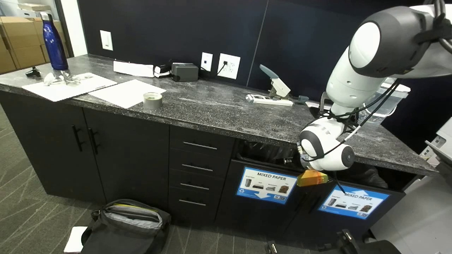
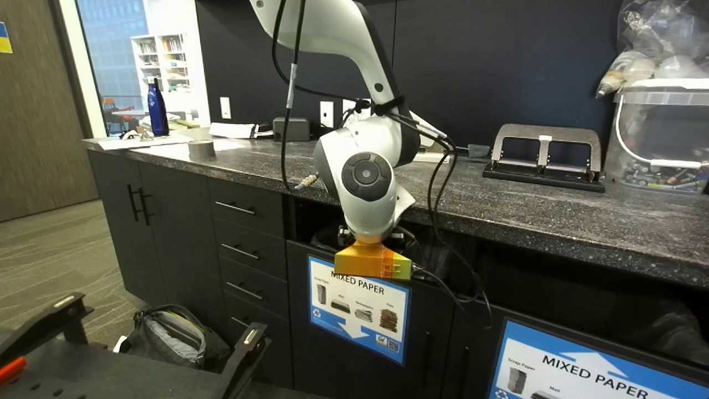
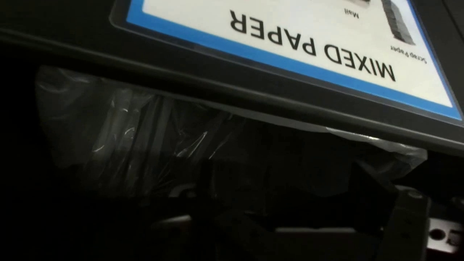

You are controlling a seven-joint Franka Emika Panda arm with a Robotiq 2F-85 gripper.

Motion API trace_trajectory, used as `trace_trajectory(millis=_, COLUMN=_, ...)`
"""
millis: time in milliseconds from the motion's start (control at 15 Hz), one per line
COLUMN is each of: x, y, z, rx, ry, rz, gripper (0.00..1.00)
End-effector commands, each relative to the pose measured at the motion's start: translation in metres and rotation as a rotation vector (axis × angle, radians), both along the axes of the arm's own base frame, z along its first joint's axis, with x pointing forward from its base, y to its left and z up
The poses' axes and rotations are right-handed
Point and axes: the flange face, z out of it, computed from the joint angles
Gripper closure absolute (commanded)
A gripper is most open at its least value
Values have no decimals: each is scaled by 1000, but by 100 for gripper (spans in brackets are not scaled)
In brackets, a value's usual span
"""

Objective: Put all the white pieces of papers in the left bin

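Note:
My gripper (image 3: 284, 170) reaches into the dark opening of the left bin (image 1: 254, 220), below the counter. In the wrist view its jaws stand apart, with no paper visible between them, though the picture is very dark. The arm and the orange cover hide the fingers in both exterior views. A clear plastic liner (image 3: 119, 134) lines the bin behind its front rim. Of the white pieces of papers, a crumpled scrap (image 1: 50, 79) sits on a flat white sheet (image 1: 83, 87) at the counter's far left end. A second flat sheet (image 1: 129, 93) lies beside it.
The counter edge (image 2: 498, 244) overhangs the bins; the twin bin (image 2: 476, 360) stands to the right. On the counter are a tape roll (image 1: 153, 101), blue bottle (image 1: 54, 46), stapler (image 1: 279, 88), hole punch (image 2: 545, 160) and clear bucket (image 2: 637, 138). A black bag (image 1: 123, 233) lies on the floor.

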Motion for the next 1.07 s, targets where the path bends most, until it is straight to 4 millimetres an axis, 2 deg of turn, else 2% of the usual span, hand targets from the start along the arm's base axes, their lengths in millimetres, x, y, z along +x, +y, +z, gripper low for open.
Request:
trace_trajectory(millis=0, x=-23, y=23, z=31, rx=-57, ry=128, rz=-34, gripper=0)
trace_trajectory(millis=67, x=-41, y=40, z=36, rx=-74, ry=194, rz=-29, gripper=0)
trace_trajectory(millis=200, x=-67, y=62, z=59, rx=-116, ry=312, rz=-5, gripper=0)
trace_trajectory(millis=467, x=-108, y=96, z=118, rx=-205, ry=477, rz=119, gripper=0)
trace_trajectory(millis=533, x=-122, y=103, z=125, rx=-228, ry=510, rz=142, gripper=0)
trace_trajectory(millis=667, x=-151, y=117, z=132, rx=-232, ry=557, rz=195, gripper=0)
trace_trajectory(millis=800, x=-184, y=132, z=127, rx=-203, ry=617, rz=242, gripper=0)
trace_trajectory(millis=1000, x=-218, y=150, z=120, rx=-156, ry=702, rz=319, gripper=0)
